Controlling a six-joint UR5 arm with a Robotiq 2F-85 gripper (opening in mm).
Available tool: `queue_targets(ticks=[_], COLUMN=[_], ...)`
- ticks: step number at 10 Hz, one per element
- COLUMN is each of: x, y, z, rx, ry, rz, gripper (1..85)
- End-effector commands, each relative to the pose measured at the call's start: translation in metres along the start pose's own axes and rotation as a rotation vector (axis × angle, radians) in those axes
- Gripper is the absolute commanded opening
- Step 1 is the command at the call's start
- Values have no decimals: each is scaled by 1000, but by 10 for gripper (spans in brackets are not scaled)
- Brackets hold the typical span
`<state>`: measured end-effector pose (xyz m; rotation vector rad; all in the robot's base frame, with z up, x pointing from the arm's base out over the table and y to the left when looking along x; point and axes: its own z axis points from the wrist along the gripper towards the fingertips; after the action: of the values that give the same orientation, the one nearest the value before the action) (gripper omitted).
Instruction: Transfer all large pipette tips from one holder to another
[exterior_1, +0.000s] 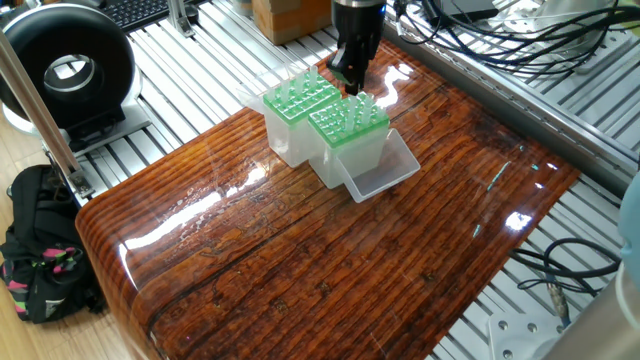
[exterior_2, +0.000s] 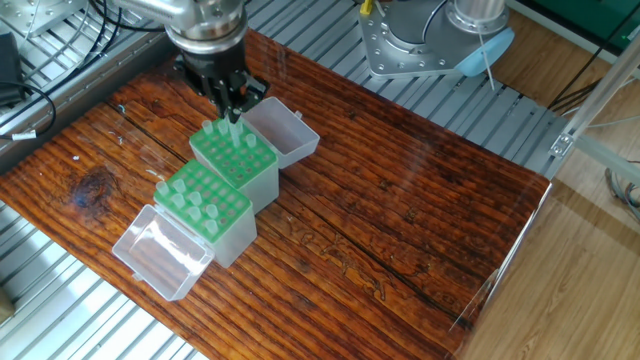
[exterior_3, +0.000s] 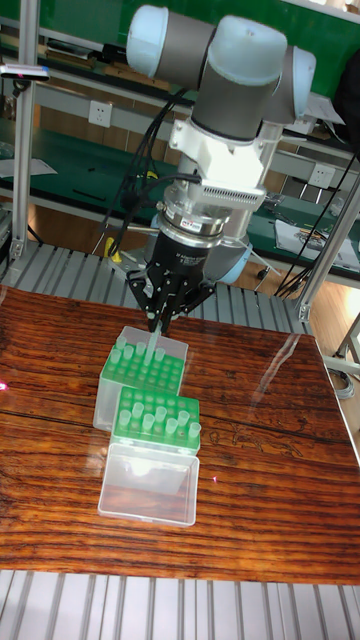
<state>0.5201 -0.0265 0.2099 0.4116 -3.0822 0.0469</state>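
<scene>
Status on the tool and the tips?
Tool shut on one tip, raised above the far rack. Near rack holds more tips. Nothing in the way.

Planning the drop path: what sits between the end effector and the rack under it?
A single pipette tip, gripped at its top by the end effector and hanging above the rack; nothing else lies between them. The tall fixed view shows it best.

My gripper (exterior_3: 158, 325) pinches one large pipette tip (exterior_3: 153, 348) above the far green-topped holder (exterior_3: 141, 375). The near holder (exterior_3: 158, 420) carries more tips, its clear lid (exterior_3: 150, 483) open flat on the wooden table (exterior_3: 270, 460).
</scene>
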Motion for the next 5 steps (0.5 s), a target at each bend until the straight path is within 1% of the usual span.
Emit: queue_targets(ticks=[1,3,5], x=[1,2,3], y=[4,3,0], z=[-16,-24,-36], rx=[-20,-22,-24], ry=[-10,-16,-10], rz=[-2,-7,-16], gripper=[120,120,120])
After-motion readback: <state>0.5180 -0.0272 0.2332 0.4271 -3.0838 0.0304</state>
